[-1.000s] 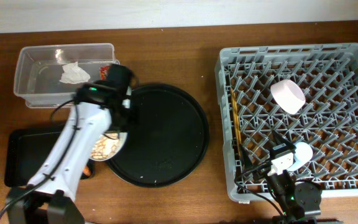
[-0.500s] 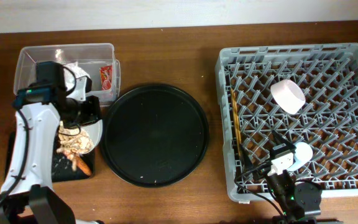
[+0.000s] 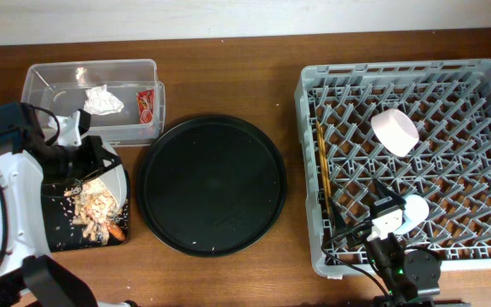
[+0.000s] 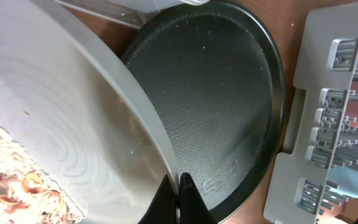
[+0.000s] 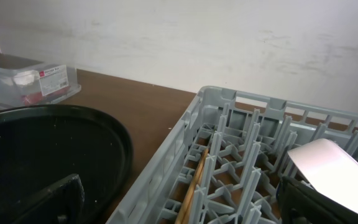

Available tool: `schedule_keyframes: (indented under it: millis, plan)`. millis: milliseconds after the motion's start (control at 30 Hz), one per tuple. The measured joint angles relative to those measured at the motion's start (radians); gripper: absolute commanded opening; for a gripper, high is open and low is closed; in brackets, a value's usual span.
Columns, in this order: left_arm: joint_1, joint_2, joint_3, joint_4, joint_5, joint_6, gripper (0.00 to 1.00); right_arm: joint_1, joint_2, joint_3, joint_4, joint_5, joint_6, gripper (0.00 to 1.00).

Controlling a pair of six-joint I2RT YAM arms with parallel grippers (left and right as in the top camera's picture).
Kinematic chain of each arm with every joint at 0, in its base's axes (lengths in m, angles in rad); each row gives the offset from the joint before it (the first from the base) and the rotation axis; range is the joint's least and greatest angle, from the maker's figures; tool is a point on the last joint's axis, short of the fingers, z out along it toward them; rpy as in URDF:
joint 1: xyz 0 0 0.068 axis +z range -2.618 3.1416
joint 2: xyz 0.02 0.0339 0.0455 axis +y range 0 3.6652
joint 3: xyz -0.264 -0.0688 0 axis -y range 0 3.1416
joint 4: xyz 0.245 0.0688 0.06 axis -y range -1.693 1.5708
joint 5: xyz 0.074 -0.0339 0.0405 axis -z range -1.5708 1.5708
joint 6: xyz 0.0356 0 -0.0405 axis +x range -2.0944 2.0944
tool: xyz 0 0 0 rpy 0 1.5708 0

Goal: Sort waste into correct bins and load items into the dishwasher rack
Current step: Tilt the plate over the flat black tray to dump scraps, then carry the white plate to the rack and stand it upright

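Since half a second ago, the left gripper [image 3: 90, 152] has been swung further left and the speckled plate [image 3: 119, 179] carried over the flat black tray [image 3: 58, 243], where food scraps [image 3: 92, 203] and a carrot piece [image 3: 116, 228] are spilled beneath it. Beyond the gripper, a napkin [image 3: 102, 100] and a red wrapper [image 3: 146, 105] are seen in the clear tub [image 3: 41, 85]. To the gripper's right, the round black tray [image 3: 211, 183] is set on the brown wooden table [image 3: 228, 68], with a strip of wood left before the rack [image 3: 309, 153]

In the left wrist view, the tilted plate's [image 4: 61, 124] rim is clamped between the fingers [image 4: 182, 196]. An embossed mark on the round tray [image 4: 222, 106] cannot be read

In the right wrist view, the right gripper [image 5: 194, 199] is held spread and empty over the rack [image 5: 229, 124]. The chopsticks [image 5: 196, 177] are just beneath and the white bowl [image 5: 328, 165] to its right. The wrapper's [image 5: 48, 78] label is too small to read, and a pale wall [image 5: 197, 37] stands behind
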Motion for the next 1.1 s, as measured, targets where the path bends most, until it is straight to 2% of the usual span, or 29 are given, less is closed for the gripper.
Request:
schedule_keyframes:
  millis: [267,567,700,1100]
  plan:
    - [0.113,-0.094,0.0,-0.011,0.06,-0.003,0.0,0.0,0.0,0.0,0.0,0.0,-0.001,0.98]
    - [0.261,-0.114,-0.048,-0.037,0.281,0.035,0.0,0.0,0.0,0.0,0.0,0.0,-0.001,0.98]
    - [0.336,-0.115,-0.056,-0.072,0.335,0.06,0.0,0.0,0.0,0.0,0.0,0.0,-0.001,0.98]
    - [0.38,-0.123,-0.056,-0.124,0.422,0.109,0.0,0.0,0.0,0.0,0.0,0.0,-0.001,0.98]
